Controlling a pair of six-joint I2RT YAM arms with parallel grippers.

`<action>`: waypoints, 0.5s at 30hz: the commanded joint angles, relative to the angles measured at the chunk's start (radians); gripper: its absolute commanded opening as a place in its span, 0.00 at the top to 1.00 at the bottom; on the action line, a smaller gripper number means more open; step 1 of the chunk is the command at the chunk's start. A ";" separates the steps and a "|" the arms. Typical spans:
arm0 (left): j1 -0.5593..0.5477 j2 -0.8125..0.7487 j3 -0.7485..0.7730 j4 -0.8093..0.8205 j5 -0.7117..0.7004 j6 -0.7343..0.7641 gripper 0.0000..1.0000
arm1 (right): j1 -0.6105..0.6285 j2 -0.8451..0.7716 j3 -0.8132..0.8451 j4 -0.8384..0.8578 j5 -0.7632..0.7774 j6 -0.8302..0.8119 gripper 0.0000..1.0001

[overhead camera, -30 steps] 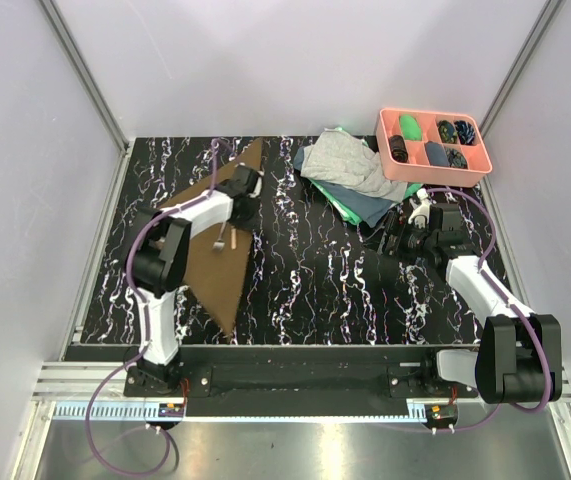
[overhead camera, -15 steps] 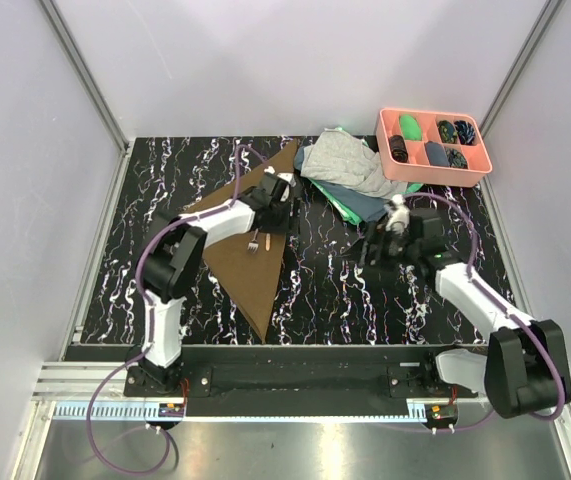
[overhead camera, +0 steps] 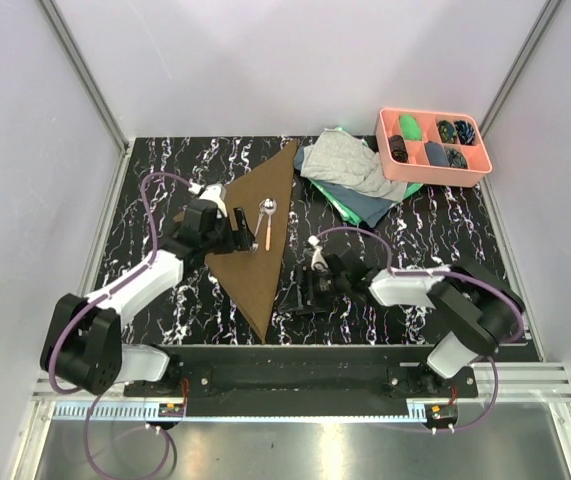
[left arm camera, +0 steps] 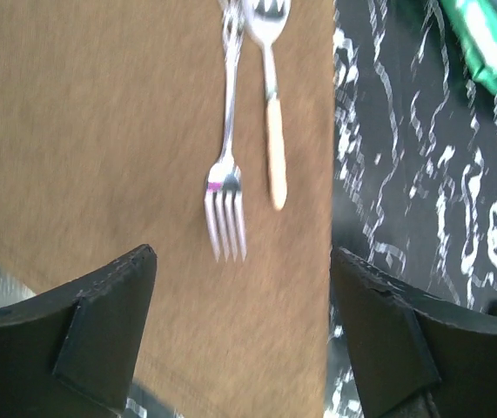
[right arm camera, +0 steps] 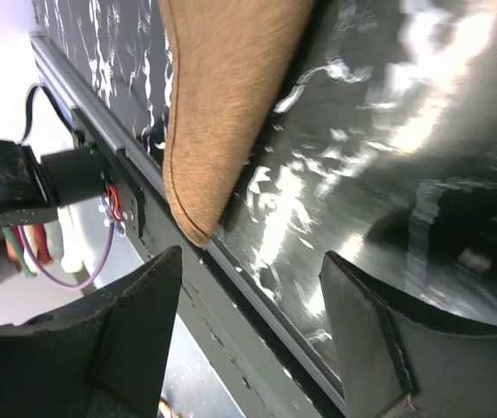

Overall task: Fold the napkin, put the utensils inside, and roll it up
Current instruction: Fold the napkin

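Left end effector [left arm camera: 241,254] opened, right arm [overhead camera: 397,288] nearer napkin [overhead camera: 253,262]

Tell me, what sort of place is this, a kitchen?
Probably a robot test cell, not a kitchen: a left arm and a right arm mounted at a black marbled table, bare white walls boxing it in, and a brown napkin with a fork laid out.

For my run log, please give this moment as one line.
napkin: folded triangle | fork, spoon: lying on napkin | left end effector: open, above fork | right end effector: open, empty, by napkin's near corner
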 commanded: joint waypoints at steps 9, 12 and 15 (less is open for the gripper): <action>0.102 -0.225 -0.195 0.108 0.033 -0.058 0.14 | 0.157 0.248 0.159 0.148 0.022 0.132 0.37; 0.107 -0.228 -0.205 0.111 0.054 -0.059 0.14 | 0.168 0.264 0.181 0.114 0.033 0.132 0.42; 0.108 -0.234 -0.215 0.120 0.064 -0.061 0.14 | 0.192 0.268 0.205 0.036 0.085 0.122 0.45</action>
